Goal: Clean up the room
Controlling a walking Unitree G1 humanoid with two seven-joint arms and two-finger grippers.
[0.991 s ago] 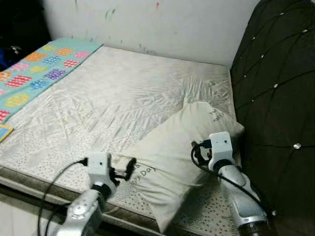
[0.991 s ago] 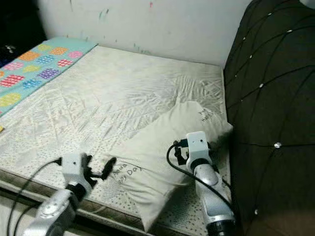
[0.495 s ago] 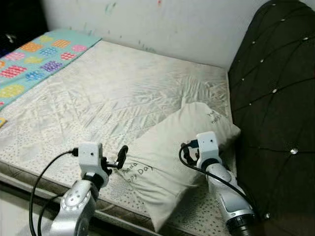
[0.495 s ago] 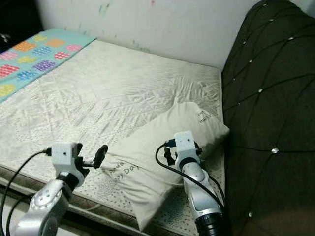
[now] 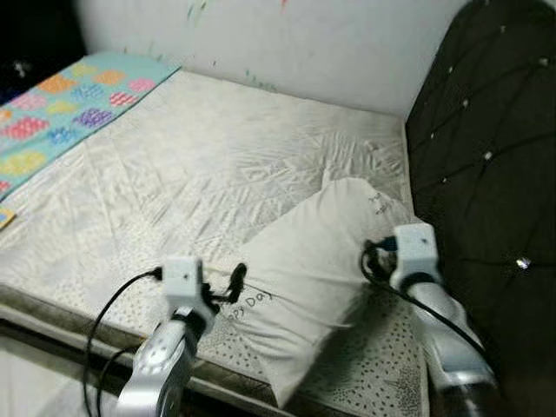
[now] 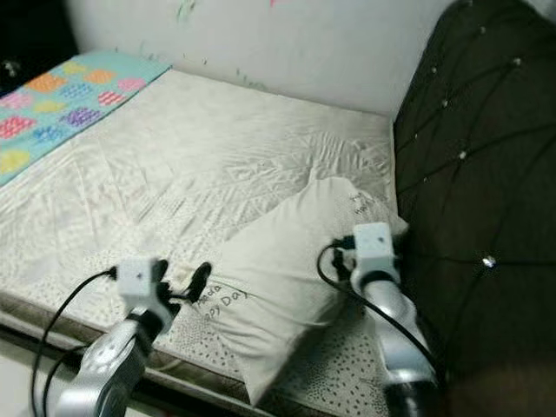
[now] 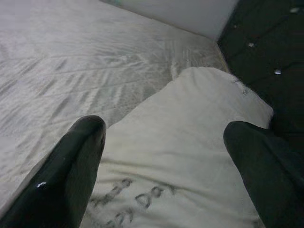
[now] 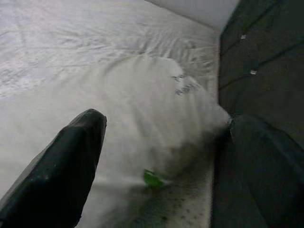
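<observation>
I have my left gripper (image 7: 164,142) spread wide at the near corner of the pillow (image 5: 317,278), and my right gripper (image 8: 161,142) just as wide at its far end, nothing held. The pillow lies askew on the mattress (image 5: 200,165) beside the dark headboard (image 5: 486,148). I judge I'm lining up a two-handed grab; next I must close both on fabric.
</observation>
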